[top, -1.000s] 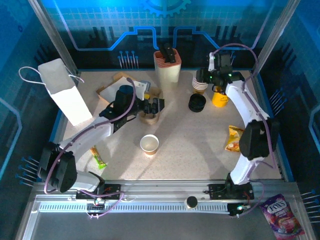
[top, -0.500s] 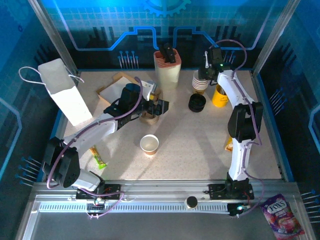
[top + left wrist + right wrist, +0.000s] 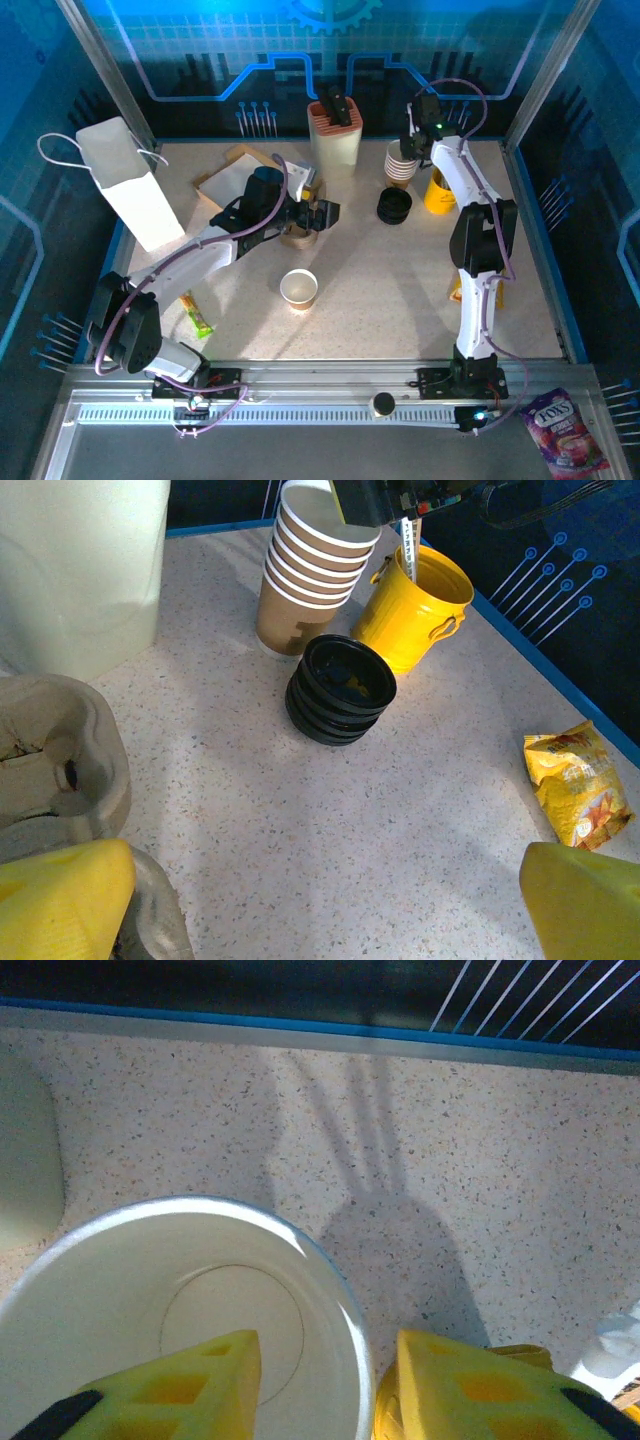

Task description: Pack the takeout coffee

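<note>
The takeout coffee with its lid is out of view. A stack of nested lidless tan cups (image 3: 400, 163) stands at the back right, and a pile of black lids (image 3: 394, 205) lies beside it. My right gripper (image 3: 414, 143) hangs over the stack. In the right wrist view it (image 3: 330, 1370) is open, one finger inside the top cup (image 3: 150, 1280), the other outside its rim, with a gap left. One lidless tan cup (image 3: 299, 288) stands mid-table. My left gripper (image 3: 322, 213) is wide open and holds nothing (image 3: 320, 910), next to a cardboard cup carrier (image 3: 296, 236).
A yellow bucket (image 3: 440, 190) stands right of the cup stack. A cream holder (image 3: 335, 138) is at the back centre and a white paper bag (image 3: 130, 185) at the left. A yellow snack bag (image 3: 467, 276) and a green packet (image 3: 197, 315) lie on the table.
My right gripper has moved down onto the cup stack and its jaws have narrowed around the top cup's rim. My left gripper has shifted slightly to the right, still open.
</note>
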### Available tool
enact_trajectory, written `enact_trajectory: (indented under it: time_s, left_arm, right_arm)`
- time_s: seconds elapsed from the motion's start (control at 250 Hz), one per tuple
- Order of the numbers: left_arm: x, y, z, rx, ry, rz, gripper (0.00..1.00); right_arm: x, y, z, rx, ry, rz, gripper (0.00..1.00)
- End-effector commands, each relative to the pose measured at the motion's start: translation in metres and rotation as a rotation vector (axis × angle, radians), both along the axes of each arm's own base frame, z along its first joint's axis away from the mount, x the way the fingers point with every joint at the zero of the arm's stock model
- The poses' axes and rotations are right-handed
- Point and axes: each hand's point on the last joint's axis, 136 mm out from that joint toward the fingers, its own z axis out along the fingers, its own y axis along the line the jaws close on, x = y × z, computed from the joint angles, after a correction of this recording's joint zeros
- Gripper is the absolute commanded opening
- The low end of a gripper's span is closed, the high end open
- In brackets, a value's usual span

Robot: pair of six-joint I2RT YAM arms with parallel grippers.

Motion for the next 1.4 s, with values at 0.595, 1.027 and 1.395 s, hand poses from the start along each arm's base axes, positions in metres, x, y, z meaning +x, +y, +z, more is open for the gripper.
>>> enact_trajectory:
  time_s: [0.595, 1.027, 1.395]
  left_arm:
    - [0.000, -0.007, 0.001, 0.008, -0.034, -0.018, 0.99]
    - [0.000, -0.007, 0.000, 0.002, -0.039, -0.018, 0.99]
    - [-0.002, -0.006, -0.003, -0.007, -0.038, -0.018, 1.00]
  right_arm:
    - [0.001, -0.010, 0.001, 0.044, 0.014, -0.014, 0.11]
    - [0.000, -0.003, 0.031, 0.299, -0.066, -0.021, 0.02]
    - [-0.007, -0.008, 0.066, 0.354, -0.142, -0.030, 0.00]
